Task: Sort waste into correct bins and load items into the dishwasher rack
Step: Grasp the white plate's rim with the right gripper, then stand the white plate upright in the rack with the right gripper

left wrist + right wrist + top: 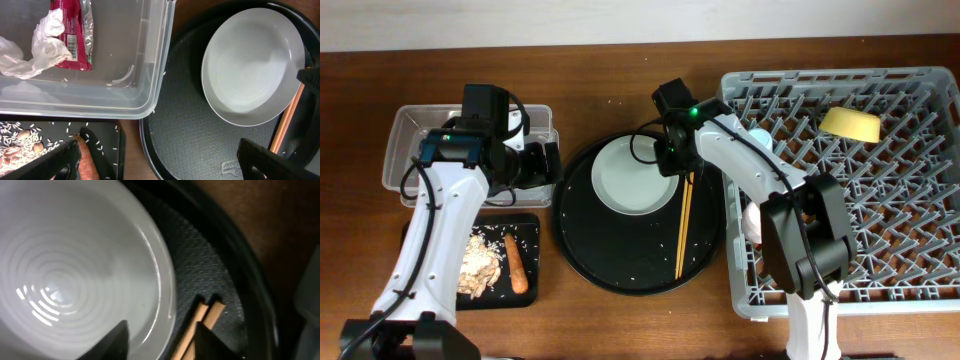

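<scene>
**Plate (pixel 634 177) on the round tray (pixel 610 262)**

Left of the plate, the tub (pixel 405 150) holds the wrapper (pixel 72 35) and tissue (pixel 30 47). The left gripper (pixel 160 165) is wide open and empty. The right gripper (pixel 162 342) is partly open over the plate's right edge, by the chopsticks (pixel 685 225).

Glossy plate (pixel 75 270), textured matt round tray (pixel 190 135)
</scene>
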`<act>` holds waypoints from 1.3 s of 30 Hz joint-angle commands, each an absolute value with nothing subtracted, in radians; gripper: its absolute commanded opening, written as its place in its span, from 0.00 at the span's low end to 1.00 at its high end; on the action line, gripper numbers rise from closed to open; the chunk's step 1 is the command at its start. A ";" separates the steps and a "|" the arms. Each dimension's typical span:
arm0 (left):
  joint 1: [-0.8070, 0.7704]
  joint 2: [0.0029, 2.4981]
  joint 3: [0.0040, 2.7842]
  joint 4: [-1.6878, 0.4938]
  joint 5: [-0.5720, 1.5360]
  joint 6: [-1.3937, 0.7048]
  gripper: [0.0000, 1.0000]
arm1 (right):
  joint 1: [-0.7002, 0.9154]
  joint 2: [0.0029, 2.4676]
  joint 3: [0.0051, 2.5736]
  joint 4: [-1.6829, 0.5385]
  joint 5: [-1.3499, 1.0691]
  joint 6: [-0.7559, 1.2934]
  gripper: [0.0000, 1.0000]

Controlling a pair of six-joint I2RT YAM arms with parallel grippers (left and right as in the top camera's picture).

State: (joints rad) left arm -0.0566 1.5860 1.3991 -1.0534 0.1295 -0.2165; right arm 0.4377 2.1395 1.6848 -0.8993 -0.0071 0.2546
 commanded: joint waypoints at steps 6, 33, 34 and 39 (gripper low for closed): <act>-0.058 1.587 1.402 -1.053 0.126 -0.207 0.99 | 0.454 2.156 1.633 -0.838 0.035 0.253 0.30; -0.058 1.587 1.402 -1.052 0.126 -0.207 0.99 | 0.450 1.450 1.753 -1.145 0.994 0.140 0.04; -0.058 1.587 1.402 -1.052 0.126 -0.207 0.99 | 0.450 1.426 1.752 -1.145 1.112 0.140 0.04; -0.058 1.587 1.402 -1.052 0.126 -0.207 0.99 | 0.395 1.432 1.748 -1.146 1.351 0.174 0.04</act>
